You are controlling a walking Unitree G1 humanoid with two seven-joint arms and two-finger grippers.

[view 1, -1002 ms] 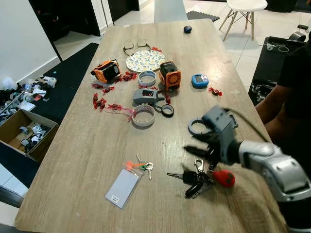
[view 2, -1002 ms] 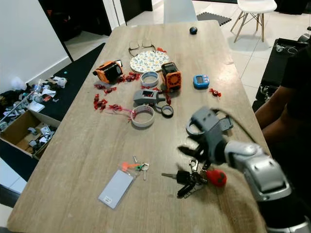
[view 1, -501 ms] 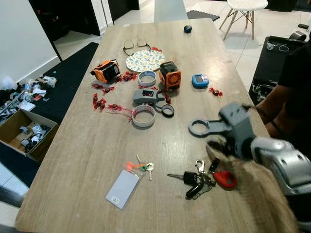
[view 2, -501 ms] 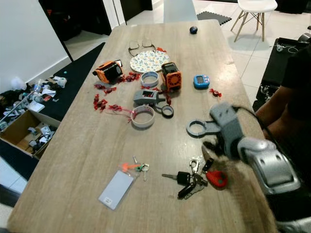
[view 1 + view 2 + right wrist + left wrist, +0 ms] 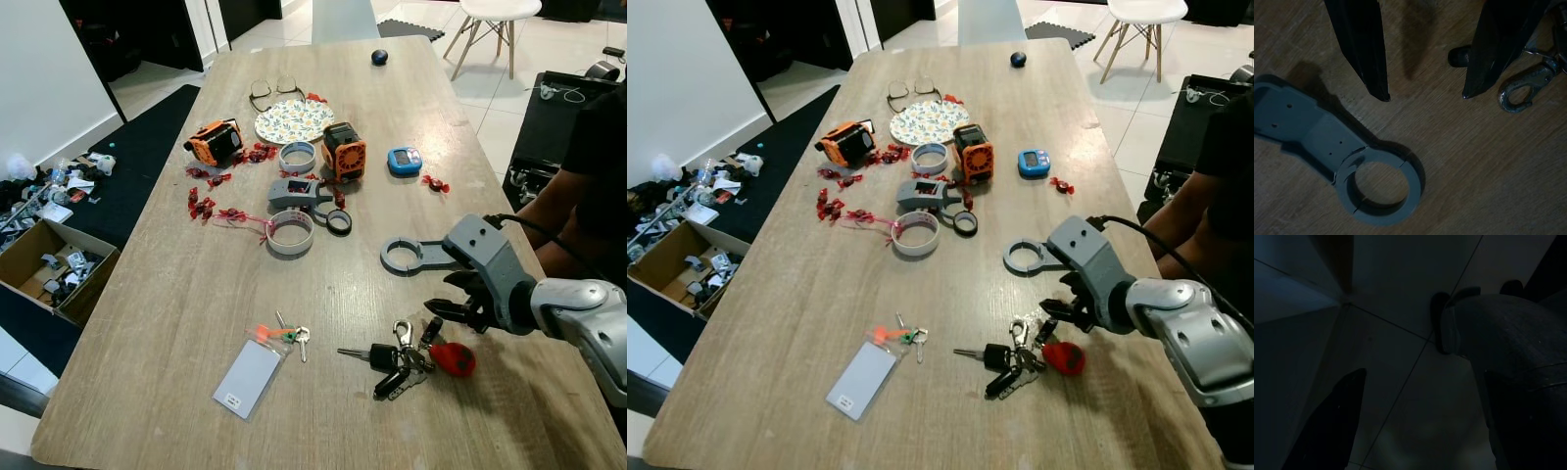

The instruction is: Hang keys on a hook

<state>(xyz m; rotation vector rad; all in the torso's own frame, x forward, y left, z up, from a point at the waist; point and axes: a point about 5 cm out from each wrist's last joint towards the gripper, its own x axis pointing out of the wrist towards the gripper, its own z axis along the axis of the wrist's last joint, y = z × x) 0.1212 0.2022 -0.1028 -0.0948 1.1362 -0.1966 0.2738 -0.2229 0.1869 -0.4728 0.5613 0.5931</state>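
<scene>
A bunch of keys (image 5: 400,359) with a red fob (image 5: 452,359) and a silver clip (image 5: 1519,91) lies on the wooden table (image 5: 176,294) near its front right. My right gripper (image 5: 453,302) hovers open just above and to the right of the bunch, holding nothing. Through the right wrist view its two black fingers (image 5: 1364,49) straddle bare wood, with the clip beside one tip. A grey bracket with a ring end (image 5: 407,256) lies flat just beyond the gripper. A smaller key set with an orange tag (image 5: 283,337) rests by a grey card (image 5: 246,378). My left arm hangs idle over a dark tiled floor (image 5: 1400,308).
Mid-table hold tape rolls (image 5: 289,233), orange devices (image 5: 342,151), a patterned plate (image 5: 292,122), glasses (image 5: 273,92), a blue timer (image 5: 403,162) and red wrappers (image 5: 202,203). A person in black (image 5: 588,186) sits at the right edge. A cardboard box (image 5: 44,264) is on the floor, left.
My right gripper was down over the key bunch, drew back to the right, and now hovers open beside it. The keys stayed on the table.
</scene>
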